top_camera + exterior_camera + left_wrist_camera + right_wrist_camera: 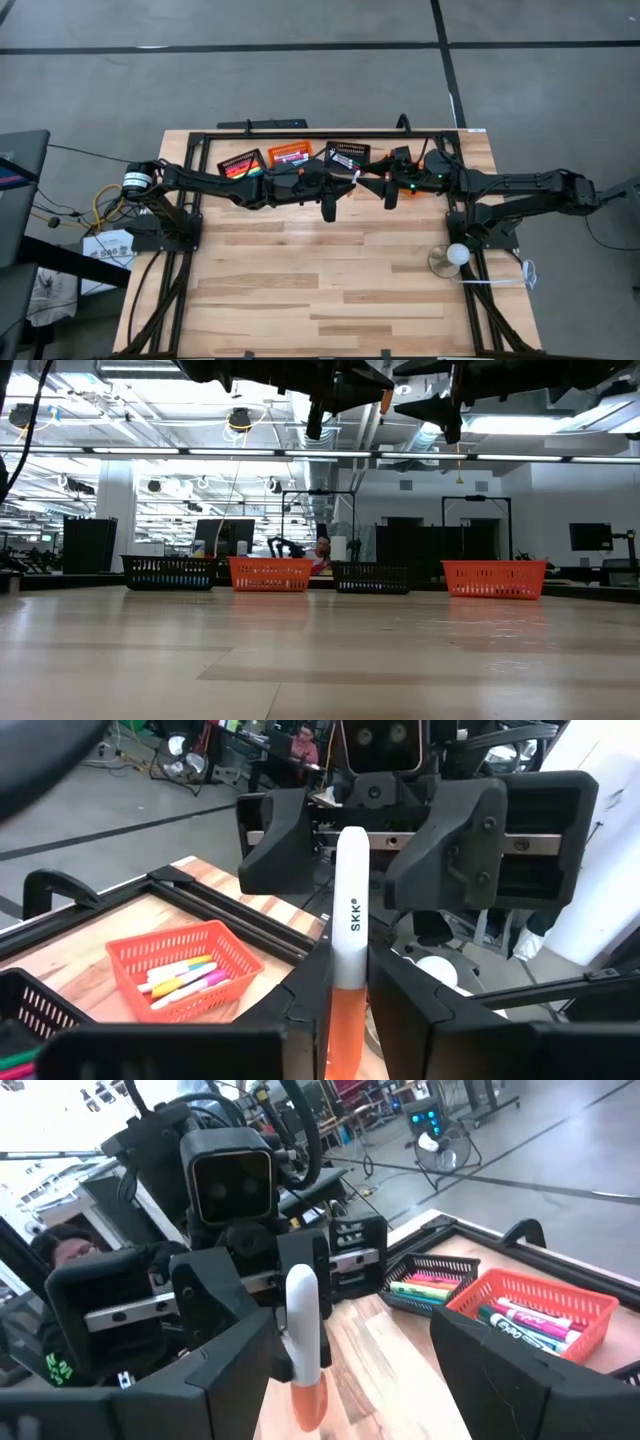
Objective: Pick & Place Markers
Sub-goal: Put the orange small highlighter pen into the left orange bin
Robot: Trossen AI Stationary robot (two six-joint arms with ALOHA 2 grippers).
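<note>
While the arms meet mid-air above the table (330, 290), the high view shows both grippers facing over the baskets (290, 156).

Left wrist view: left gripper (350, 1010) clenched on a marker (350, 930), orange end down, likely a handover.

Right wrist view: right gripper (340, 1370) released, fingers spread either side of that marker.

The marker (350, 970) barrel reads "SKK".

Both arms are extended inward above the table's far side, wrists facing each other. Left gripper (352, 177) is clamped on a marker (349, 960); right gripper (368, 179) is spread wide.
</note>
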